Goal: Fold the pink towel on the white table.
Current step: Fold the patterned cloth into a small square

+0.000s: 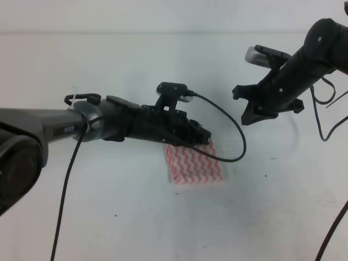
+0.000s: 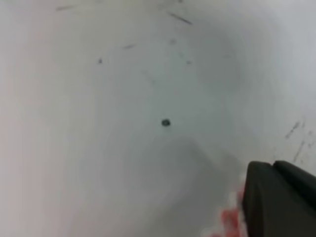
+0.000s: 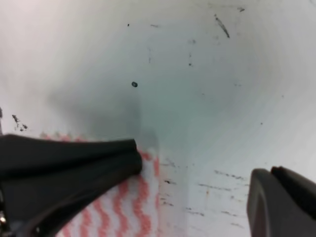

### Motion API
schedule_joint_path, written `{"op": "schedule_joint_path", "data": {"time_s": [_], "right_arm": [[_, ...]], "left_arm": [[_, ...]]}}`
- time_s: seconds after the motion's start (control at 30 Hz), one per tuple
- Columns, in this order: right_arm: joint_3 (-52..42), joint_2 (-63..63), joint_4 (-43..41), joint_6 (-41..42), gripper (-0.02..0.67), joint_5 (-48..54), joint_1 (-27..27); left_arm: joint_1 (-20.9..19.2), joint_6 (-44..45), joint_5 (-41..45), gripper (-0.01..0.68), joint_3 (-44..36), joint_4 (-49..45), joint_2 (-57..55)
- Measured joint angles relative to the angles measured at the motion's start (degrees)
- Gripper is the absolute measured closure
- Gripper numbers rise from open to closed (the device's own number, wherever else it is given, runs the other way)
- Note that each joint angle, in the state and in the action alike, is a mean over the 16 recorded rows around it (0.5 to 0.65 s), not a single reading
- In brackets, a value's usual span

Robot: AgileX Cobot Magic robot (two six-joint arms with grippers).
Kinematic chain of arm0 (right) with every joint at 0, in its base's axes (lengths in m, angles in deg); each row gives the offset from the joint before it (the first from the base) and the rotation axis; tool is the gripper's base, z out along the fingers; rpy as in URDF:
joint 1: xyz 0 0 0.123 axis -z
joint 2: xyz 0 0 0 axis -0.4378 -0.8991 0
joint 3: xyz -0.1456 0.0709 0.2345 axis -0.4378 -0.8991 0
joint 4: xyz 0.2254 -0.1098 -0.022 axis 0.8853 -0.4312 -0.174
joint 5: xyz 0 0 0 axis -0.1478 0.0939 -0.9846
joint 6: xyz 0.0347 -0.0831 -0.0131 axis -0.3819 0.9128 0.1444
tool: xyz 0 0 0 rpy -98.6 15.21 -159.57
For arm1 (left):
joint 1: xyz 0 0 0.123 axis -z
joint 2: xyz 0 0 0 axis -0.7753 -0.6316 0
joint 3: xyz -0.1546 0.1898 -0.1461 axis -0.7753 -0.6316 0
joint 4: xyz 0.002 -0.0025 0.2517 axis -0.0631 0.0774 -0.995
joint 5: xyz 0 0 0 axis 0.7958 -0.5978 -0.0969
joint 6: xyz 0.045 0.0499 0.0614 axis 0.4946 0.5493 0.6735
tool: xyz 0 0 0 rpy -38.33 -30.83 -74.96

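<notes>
Presently catalogued, one moment, three views:

1. Pink towel (image 1: 194,164): thin woven cloth, roughly rectangular, with pink-red and white wavy zigzag stripes. It lies flat near the middle of the tabletop, its upper edge hidden beneath the left arm in the high view. A blurred pink scrap shows at the lower edge of the left wrist view (image 2: 228,219); a striped corner shows in the right wrist view (image 3: 129,205).

2. White tabletop (image 1: 109,217): broad, matte, plain, with scattered tiny dark specks and short scuff marks; one round dark dot is plain in both wrist views.

3. Left pincer (image 1: 202,136): black, blocky, hard plastic, at the end of a grey-and-black arm reaching in from the left. It sits over the towel's upper edge. Whether it has hold of the cloth cannot be told; two dark fingertips show close together in its own camera.

4. Right pincer (image 1: 250,106): black, angular, raised above the tabletop to the right of the towel and apart from it. Its two fingers stand together, shut, in its wrist view, holding nothing; the left pincer (image 3: 69,168) overlaps the towel's corner in that view.

5. Black cable (image 1: 231,128): thin, glossy, looping from the camera mount on the left arm.

6. Lettering: a small pale mark on the left arm's grey sleeve, too blurred to read
</notes>
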Motion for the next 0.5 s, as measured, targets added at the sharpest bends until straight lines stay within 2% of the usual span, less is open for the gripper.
{"op": "schedule_joint_path", "data": {"time_s": [0.2, 0.5], "right_arm": [[0.0, 0.0, 0.1, 0.1, 0.667, 0.1, 0.0], [0.0, 0.0, 1.0, 0.4, 0.667, 0.2, 0.0]], "left_arm": [[0.1, -2.2, 1.8, 0.679, 1.3, -2.9, 1.0], [0.1, -10.1, 6.3, 0.679, 2.3, -11.1, 1.8]]}}
